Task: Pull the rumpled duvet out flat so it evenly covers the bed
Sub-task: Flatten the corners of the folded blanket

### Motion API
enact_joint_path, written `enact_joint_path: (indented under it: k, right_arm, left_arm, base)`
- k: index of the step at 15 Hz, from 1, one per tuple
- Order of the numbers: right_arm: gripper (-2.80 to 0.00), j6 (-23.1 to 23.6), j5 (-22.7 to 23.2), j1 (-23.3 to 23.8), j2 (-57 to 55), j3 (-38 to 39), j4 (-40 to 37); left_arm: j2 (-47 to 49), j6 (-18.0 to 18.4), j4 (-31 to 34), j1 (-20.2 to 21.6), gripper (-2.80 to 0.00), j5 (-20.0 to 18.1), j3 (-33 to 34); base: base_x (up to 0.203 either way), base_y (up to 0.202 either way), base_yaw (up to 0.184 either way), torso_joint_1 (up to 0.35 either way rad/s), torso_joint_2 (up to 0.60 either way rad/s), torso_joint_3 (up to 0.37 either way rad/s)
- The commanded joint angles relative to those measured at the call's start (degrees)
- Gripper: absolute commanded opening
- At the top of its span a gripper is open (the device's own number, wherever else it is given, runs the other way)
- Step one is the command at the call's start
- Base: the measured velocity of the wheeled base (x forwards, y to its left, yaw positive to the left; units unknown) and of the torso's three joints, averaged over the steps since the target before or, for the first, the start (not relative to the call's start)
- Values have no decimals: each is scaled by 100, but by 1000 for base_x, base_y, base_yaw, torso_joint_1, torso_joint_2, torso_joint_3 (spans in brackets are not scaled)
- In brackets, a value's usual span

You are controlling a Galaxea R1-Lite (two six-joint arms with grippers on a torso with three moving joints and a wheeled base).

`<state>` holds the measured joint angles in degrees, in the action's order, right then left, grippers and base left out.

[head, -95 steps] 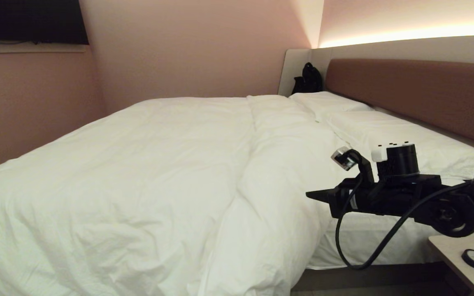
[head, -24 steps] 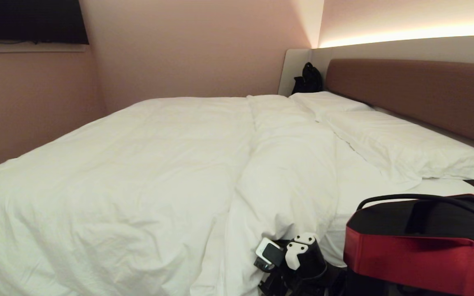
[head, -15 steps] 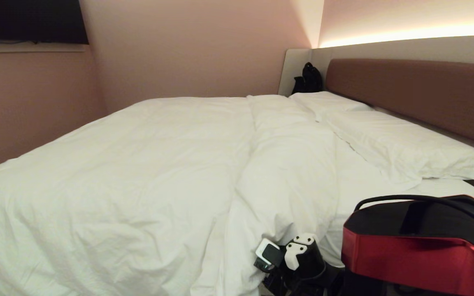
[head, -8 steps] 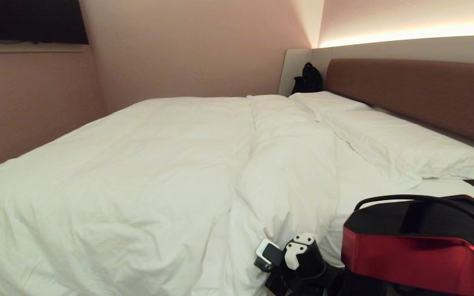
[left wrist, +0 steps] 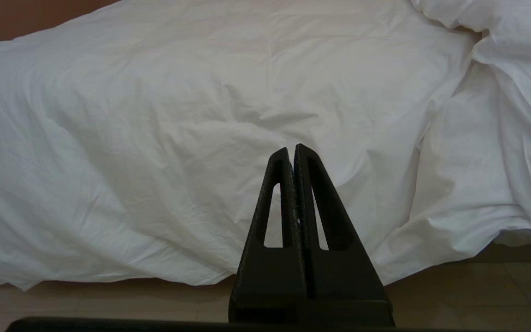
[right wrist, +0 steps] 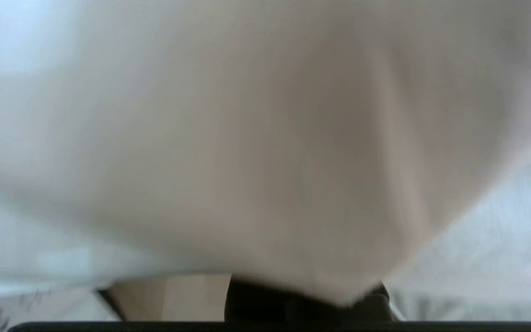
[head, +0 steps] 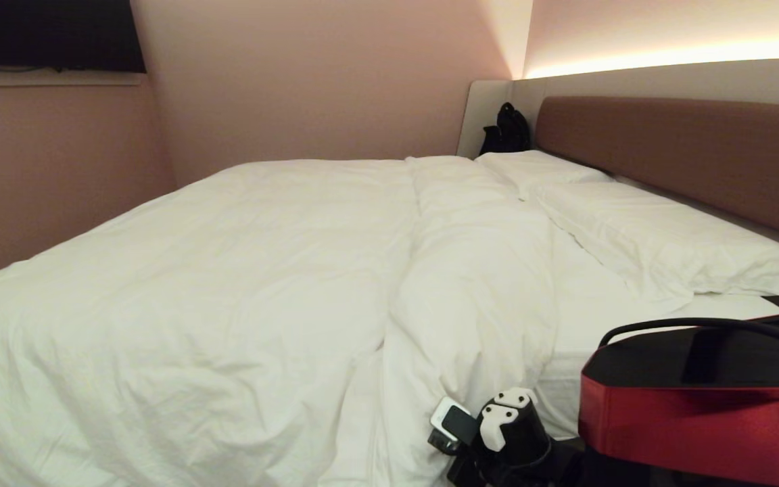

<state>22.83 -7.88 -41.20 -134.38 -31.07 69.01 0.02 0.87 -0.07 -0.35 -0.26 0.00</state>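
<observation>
The white duvet (head: 227,270) lies rumpled over the bed (head: 585,297), with a thick fold running down its head-side edge and hanging off the near side. My right wrist (head: 511,433) sits low against that hanging fold. The gripper's fingers are buried in the cloth. In the right wrist view the duvet (right wrist: 265,138) drapes right over the black jaws, bunched at their base. My left gripper (left wrist: 294,148) is shut and empty, parked facing the duvet (left wrist: 155,115) where it hangs near the floor.
Two white pillows (head: 660,243) (head: 538,169) lie by the reddish-brown headboard (head: 687,149). My red and black right arm casing (head: 694,399) fills the lower right. A black bag (head: 508,128) sits in the far corner. Beige floor (left wrist: 477,286) shows under the duvet's hem.
Since six seconds ago the right arm dropped from above the bedside to the duvet's hanging edge. In the last second the wrist slid slightly down and right, and the fold shifted with it.
</observation>
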Motion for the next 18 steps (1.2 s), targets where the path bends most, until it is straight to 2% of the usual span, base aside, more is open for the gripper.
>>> enact_joint_path:
  k: [1,6,11,13,18]
  right_arm:
    - [-280,16,-6,-9,499,562,40]
    - [-280,4,-176,6,1239,1852,144]
    - [-280,-40,-694,55,1361,3067,1144]
    - [-280,-131,-1014,156,1476,3107,1220]
    - [-280,-141,-1100,266,1901,2841,1389]
  left_arm:
    - [-2,1,-1,0,-280,0,0]
    - [-2,1,-1,0,-280,0,0]
    - [-2,1,-1,0,-280,0,0]
    - [-2,1,-1,0,-280,0,0]
    - [-2,1,-1,0,-280,0,0]
  base:
    - [0,0,0,0,0,0]
    - [0,0,0,0,0,0]
    - [0,0,0,0,0,0]
    - [0,0,0,0,0,0]
    - [0,0,0,0,0,0]
